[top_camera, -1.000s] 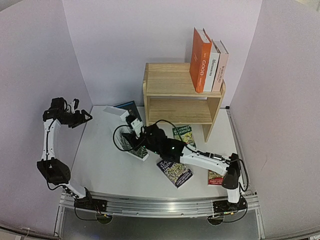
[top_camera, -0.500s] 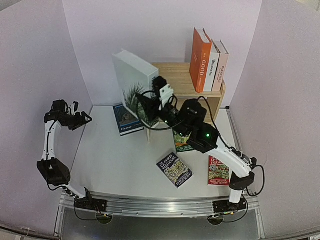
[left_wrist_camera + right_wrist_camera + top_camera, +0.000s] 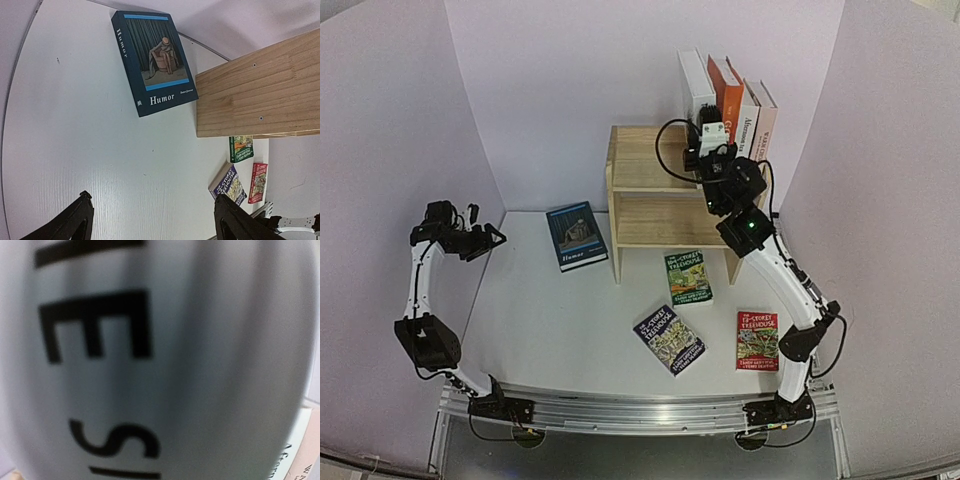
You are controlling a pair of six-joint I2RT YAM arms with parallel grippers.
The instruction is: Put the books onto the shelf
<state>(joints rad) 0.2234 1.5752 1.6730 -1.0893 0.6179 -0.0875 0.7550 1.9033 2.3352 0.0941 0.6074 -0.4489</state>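
Right gripper (image 3: pixel 708 132) clamps the tall white book (image 3: pixel 694 85) near its lower edge, standing it on the shelf (image 3: pixel 650 160) top toward the right end, just beside the orange book (image 3: pixel 728 92); if released while tilted, it could topple left, where nothing supports it, onto the empty part of the shelf top.

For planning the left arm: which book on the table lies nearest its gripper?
The dark blue Humor book, left of the shelf; the three paperbacks lie farther right.
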